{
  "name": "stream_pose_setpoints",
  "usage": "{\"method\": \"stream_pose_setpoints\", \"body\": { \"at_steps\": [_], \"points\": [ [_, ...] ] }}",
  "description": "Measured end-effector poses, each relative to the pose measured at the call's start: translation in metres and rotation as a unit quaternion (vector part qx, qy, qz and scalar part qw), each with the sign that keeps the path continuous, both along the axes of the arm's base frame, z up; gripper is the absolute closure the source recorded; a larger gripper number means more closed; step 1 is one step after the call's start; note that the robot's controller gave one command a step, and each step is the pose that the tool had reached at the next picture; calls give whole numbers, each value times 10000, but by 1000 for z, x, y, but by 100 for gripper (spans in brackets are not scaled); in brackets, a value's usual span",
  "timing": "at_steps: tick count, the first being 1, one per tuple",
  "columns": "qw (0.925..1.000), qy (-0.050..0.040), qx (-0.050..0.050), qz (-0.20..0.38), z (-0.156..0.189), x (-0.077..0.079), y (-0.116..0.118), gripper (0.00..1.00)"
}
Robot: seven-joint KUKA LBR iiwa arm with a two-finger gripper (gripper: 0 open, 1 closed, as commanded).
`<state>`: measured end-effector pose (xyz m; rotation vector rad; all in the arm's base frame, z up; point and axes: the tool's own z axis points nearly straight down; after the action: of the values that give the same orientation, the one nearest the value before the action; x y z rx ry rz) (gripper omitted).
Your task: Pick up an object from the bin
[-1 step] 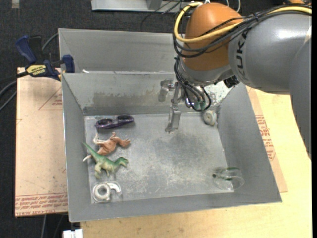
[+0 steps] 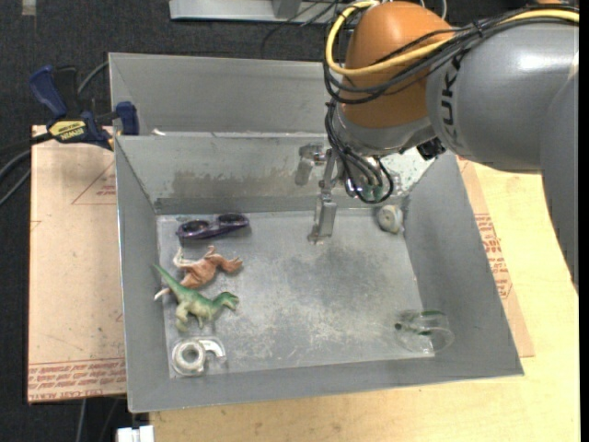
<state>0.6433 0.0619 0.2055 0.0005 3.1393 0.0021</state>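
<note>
Jaws first: honestly can't tell if they're open or closed from this angle; my gripper (image 2: 318,235) just reads as a thin metal bit pointing down, so I'm not gonna guess. It hangs over bare floor in the bin (image 2: 276,168), close to the back wall and about mid-width; whether the tip touches the floor, can't say either. The orange cover (image 2: 391,58) on my wrist sits above it, with cables looped round it.

As for what there is to pick: I'm between two things and over neither. A small grey knob (image 2: 390,216) is near me on the view's right, lying against the slanted right wall; a purple thing (image 2: 213,226) lies flat further off on the view's left, near the back-left of the floor; looks a bit like toy glasses, not sure.

The rest runs down the left side, well apart from me; brown dino (image 2: 210,265) just in front of the purple thing; green dino (image 2: 195,300) right beside that one, touching or not I can't tell; a silvery ring thing (image 2: 196,354) in the front-left corner. Over in the front-right corner there's a clear piece (image 2: 423,330), off on its own.
</note>
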Motion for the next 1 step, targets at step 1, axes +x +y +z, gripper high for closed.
{"method": "stream_pose_setpoints", "body": {
  "at_steps": [1],
  "points": [
    [9997, -3, 12, 225, -128, 6, 133, 0]
  ]
}}
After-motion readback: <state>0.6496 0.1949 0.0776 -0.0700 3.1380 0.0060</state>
